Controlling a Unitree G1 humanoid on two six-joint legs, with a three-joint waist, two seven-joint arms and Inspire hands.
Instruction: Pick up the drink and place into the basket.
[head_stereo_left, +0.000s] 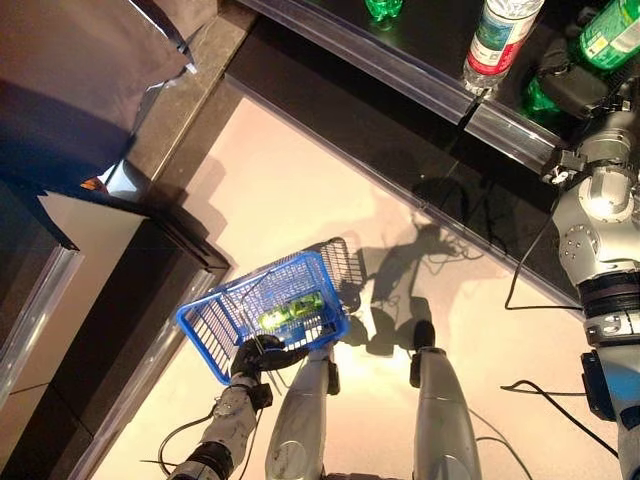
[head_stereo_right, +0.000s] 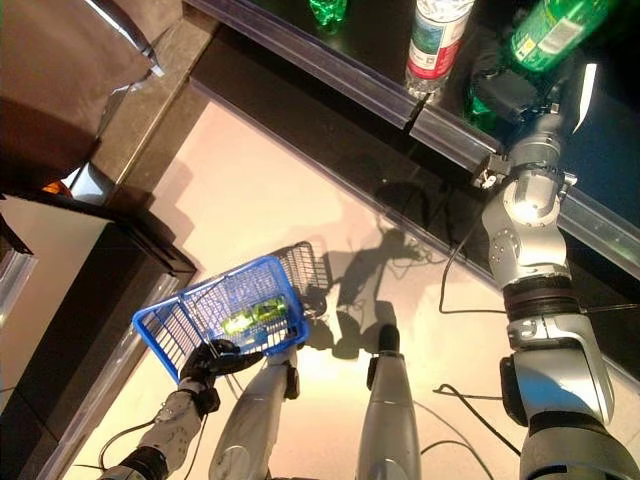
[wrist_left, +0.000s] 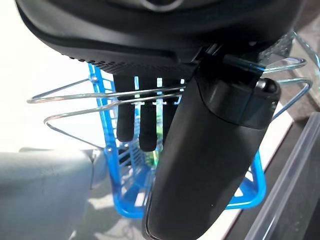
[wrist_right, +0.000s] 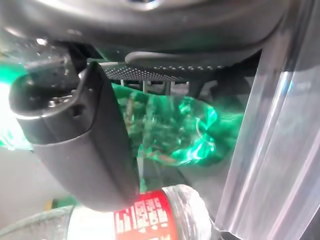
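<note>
On the dark shelf, a green drink bottle (head_stereo_left: 610, 35) leans at the far right, and my right hand (head_stereo_left: 575, 88) is closing round its lower part. In the right wrist view the thumb (wrist_right: 80, 140) and the fingers above are still open round the green bottle (wrist_right: 170, 130). Low at the left hangs a blue wire basket (head_stereo_left: 200, 340), tilted, with another green bottle (head_stereo_left: 292, 310) lying inside. My left hand (head_stereo_left: 255, 360) is shut on the basket's wire handles (wrist_left: 75, 90), its fingers (wrist_left: 140, 125) curled over them.
A clear water bottle (head_stereo_left: 500, 35) with a red-and-green label stands left of the bottle at my right hand, and another green bottle (head_stereo_left: 383, 8) stands further left. A clear plastic rail (head_stereo_left: 400, 60) edges the shelf. A dark low unit (head_stereo_left: 100, 250) flanks the floor on the left.
</note>
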